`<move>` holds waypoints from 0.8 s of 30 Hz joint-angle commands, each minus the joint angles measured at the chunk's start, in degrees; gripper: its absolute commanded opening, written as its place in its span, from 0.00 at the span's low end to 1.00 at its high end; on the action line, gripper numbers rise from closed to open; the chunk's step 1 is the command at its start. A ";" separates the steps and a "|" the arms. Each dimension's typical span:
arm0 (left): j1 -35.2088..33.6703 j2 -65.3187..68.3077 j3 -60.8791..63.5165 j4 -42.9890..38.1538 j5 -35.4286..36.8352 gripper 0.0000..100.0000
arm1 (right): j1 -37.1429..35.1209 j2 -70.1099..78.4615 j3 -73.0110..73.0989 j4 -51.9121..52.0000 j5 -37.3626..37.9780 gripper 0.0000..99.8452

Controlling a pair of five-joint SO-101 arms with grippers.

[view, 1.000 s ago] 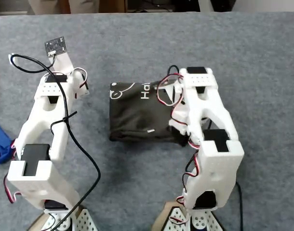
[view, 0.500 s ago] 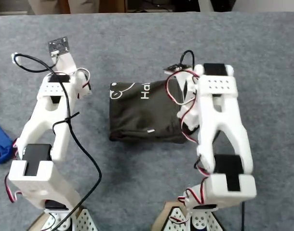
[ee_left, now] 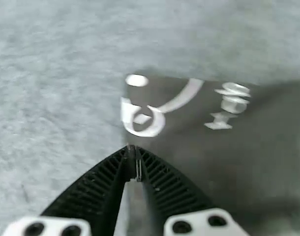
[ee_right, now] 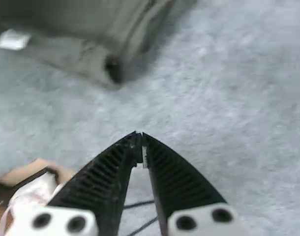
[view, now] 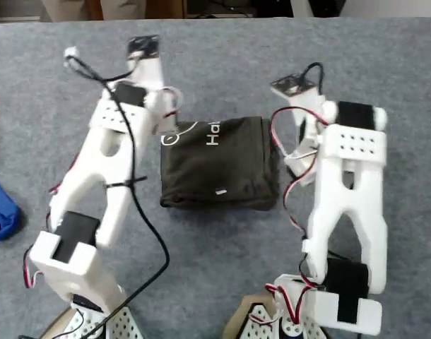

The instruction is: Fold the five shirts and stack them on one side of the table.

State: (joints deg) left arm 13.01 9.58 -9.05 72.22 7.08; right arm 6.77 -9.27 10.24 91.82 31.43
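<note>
two claws, both pressed together on nothing: my left gripper (ee_left: 133,164) hangs over a corner of the folded black shirt (view: 219,166), my right gripper (ee_right: 140,146) just beside its other end. it lies mid-table. i'd open wide, pinch every layer, then slide it flat toward one table edge.

Left tool (ee_left: 132,164) and right tool (ee_right: 140,147) each have jaws pressed together.

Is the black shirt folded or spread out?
Folded: the black shirt lies as a compact rectangle with layered edges along its near side.
</note>
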 commanded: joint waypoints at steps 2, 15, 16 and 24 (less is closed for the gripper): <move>3.16 3.12 -9.76 2.81 3.43 0.02 | -0.22 4.44 -3.30 -3.34 0.62 0.00; 3.25 25.27 -25.14 2.02 3.96 0.02 | -13.32 28.18 -32.66 -3.25 -6.59 0.00; 3.25 26.59 -25.85 2.02 3.96 0.02 | -13.85 31.08 -34.95 -3.08 -6.59 0.00; 2.99 36.70 -32.00 1.67 4.92 0.02 | -12.53 52.70 -48.31 -2.64 -4.22 0.00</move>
State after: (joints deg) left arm 15.82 45.19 -36.48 74.33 10.77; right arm -6.33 38.73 -31.78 89.36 26.33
